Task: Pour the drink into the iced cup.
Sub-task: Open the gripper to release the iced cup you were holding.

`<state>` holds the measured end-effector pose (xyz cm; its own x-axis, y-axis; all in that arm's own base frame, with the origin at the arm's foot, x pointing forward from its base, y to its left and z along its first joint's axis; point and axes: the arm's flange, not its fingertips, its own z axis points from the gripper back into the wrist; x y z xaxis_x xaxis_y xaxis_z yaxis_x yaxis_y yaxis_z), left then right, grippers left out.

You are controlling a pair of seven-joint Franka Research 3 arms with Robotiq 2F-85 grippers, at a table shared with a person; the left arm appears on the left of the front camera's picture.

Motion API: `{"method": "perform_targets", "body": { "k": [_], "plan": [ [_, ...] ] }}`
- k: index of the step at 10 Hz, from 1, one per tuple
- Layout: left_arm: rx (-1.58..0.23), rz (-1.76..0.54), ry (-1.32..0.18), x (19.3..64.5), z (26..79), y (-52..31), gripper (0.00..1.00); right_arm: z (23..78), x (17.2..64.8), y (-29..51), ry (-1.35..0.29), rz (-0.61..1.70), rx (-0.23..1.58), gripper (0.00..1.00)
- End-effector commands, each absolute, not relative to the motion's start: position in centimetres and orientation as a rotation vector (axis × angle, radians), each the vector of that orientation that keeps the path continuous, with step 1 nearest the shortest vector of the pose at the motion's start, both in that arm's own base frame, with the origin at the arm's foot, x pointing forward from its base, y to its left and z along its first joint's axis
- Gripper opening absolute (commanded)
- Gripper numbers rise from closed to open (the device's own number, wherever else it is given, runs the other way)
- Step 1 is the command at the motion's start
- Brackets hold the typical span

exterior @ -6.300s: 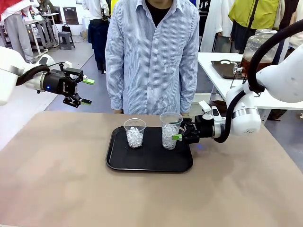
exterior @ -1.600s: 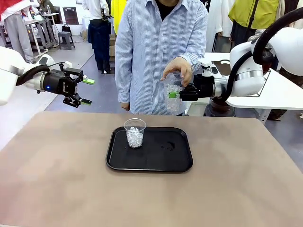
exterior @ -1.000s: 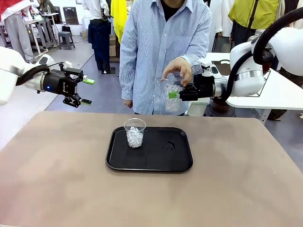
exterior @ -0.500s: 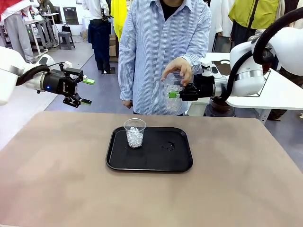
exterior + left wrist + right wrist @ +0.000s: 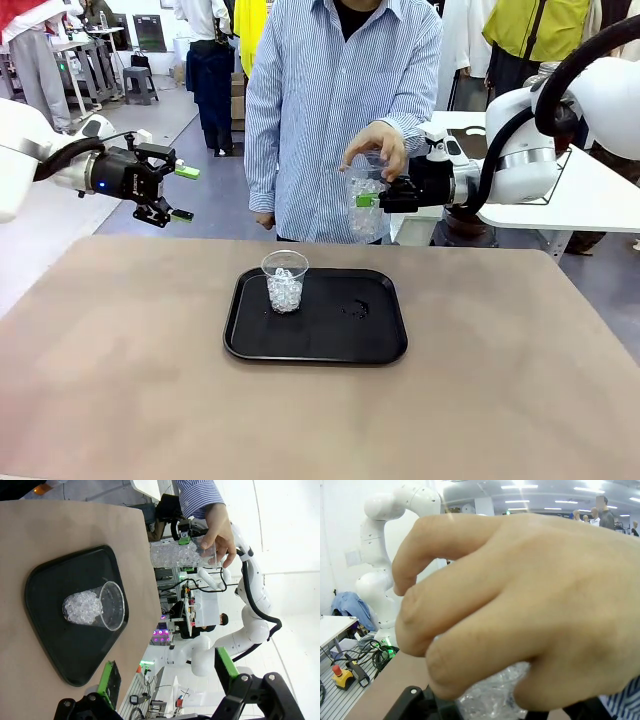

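My right gripper is shut on a clear iced cup and holds it high over the table's far edge. A person's hand grips that cup's rim from above; in the right wrist view the hand covers most of the cup. A second iced cup stands upright on the black tray. My left gripper hangs open and empty at the far left, above the table. The left wrist view shows the tray cup and the held cup. The drink is out of view.
The person in a striped shirt stands at the far edge, behind the tray. A wet spot marks the tray's right half. A white side table stands behind my right arm. The brown tabletop lies bare around the tray.
Since the earliest frame my right gripper has lifted the cup off the tray up to the person's hand. Over the last second only the person's body sways slightly.
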<state>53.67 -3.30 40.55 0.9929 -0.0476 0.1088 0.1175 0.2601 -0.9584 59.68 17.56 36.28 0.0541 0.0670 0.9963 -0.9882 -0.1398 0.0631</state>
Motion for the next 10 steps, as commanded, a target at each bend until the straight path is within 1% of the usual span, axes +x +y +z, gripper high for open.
{"method": "perform_targets", "body": {
  "k": [1,3,4,5,10],
  "plan": [
    [-1.304,-0.112,-0.064,53.7,40.6,-3.3,1.00,36.6,59.6,17.6,-1.050,1.301,1.287,0.63],
    [-1.304,-0.112,-0.064,53.7,40.6,-3.3,1.00,36.3,59.7,17.6,-1.049,1.297,1.292,0.63],
    [-1.304,-0.112,-0.064,53.7,40.6,-3.3,1.00,36.4,59.5,17.1,-1.045,1.279,1.307,0.82],
    [-1.304,-0.112,-0.064,53.7,40.6,-3.3,1.00,36.3,59.4,16.6,-1.038,1.268,1.325,1.00],
    [-1.304,-0.112,-0.064,53.7,40.6,-3.3,1.00,35.5,57.9,11.9,-1.069,1.198,1.339,1.00]
  ]
}}
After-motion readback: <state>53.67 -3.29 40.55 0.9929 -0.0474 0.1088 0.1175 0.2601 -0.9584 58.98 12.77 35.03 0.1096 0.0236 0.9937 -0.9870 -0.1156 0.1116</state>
